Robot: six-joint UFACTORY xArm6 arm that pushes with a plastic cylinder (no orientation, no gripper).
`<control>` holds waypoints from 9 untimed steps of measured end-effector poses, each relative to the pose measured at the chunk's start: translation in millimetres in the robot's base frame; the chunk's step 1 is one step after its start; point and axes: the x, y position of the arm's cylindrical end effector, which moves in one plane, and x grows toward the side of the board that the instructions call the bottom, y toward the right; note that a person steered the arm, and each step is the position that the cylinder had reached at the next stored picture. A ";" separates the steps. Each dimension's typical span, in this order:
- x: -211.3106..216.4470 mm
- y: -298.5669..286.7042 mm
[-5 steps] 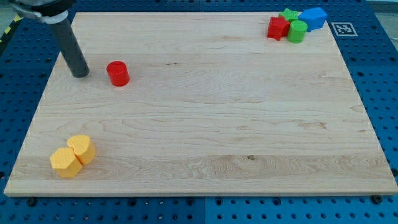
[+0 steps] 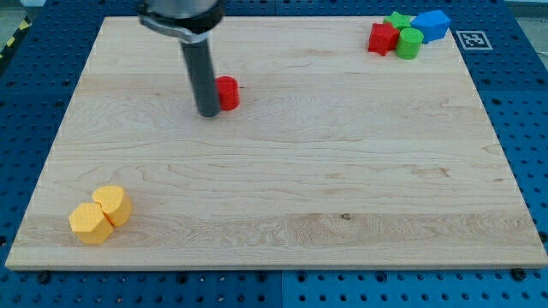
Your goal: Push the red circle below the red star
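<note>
The red circle [image 2: 228,92] stands on the wooden board in the upper left-centre of the view. My tip [image 2: 208,111] is right against its left side, the rod partly covering it. The red star [image 2: 383,38] sits near the board's top right corner, far to the right of the circle.
Next to the red star are a green cylinder [image 2: 409,44], a green star [image 2: 397,20] and a blue block [image 2: 432,25], all bunched together. Two yellow blocks [image 2: 101,214] sit touching near the board's bottom left corner. The wooden board [image 2: 342,197] lies on a blue pegboard.
My tip has moved to the right from the board's left side. The red circle has been pushed right and slightly up, and now touches the rod.
</note>
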 end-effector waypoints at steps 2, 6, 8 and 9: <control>-15.2 9.0; -94.2 23.1; -106.0 59.7; -127.0 81.9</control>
